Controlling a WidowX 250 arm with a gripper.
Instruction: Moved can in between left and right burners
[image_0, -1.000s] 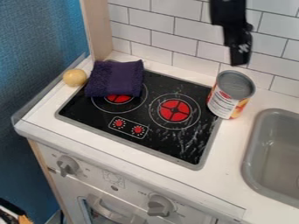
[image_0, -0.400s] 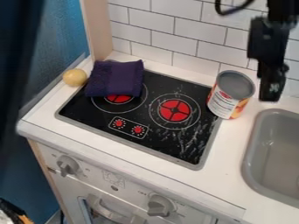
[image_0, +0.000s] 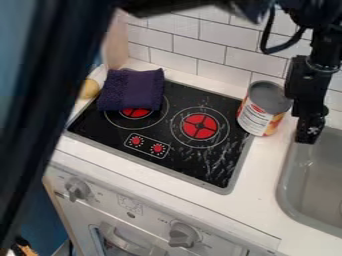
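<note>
Can (image_0: 266, 107): upright, far right of the cooktop (image_0: 180, 159), right at the cooktop's right edge. It's to the right of the right burner (image_0: 200, 126), not between the burners. Grey lid end up; label is white with red and orange-yellow.

Tool (image_0: 308, 134): right side, pointing down, just right of the can, tip in front of the sink's far left corner in this view. Its upper part overlaps the can's right edge from this angle; can't tell if they touch. Can't tell if it's open or closed either. Black cable (image_0: 268, 40) loops beside the arm, above the can.

Left burner (image_0: 136, 113): far part under a folded dark purple cloth (image_0: 132, 89), which lies on the far left of the cooktop and reaches its far edge. Right burner uncovered, red centre with a black cross. Panel with two red dial marks (image_0: 147, 145) on the near side of the burners. Pale scuffs on the glass, near right.

Yellow round item (image_0: 89, 89) on the worktop (image_0: 262, 182), left of the cloth, partly hidden by a big dark shape (image_0: 57, 95) crossing the left foreground. Grey sink (image_0: 314, 175) set in at right. White tiled wall (image_0: 224, 60) at the far side, light wood post (image_0: 115, 47) far left.

Front panel: two grey knobs, one left (image_0: 77, 188), one right (image_0: 182, 235), oven handle (image_0: 123, 242) lower down between them.
</note>
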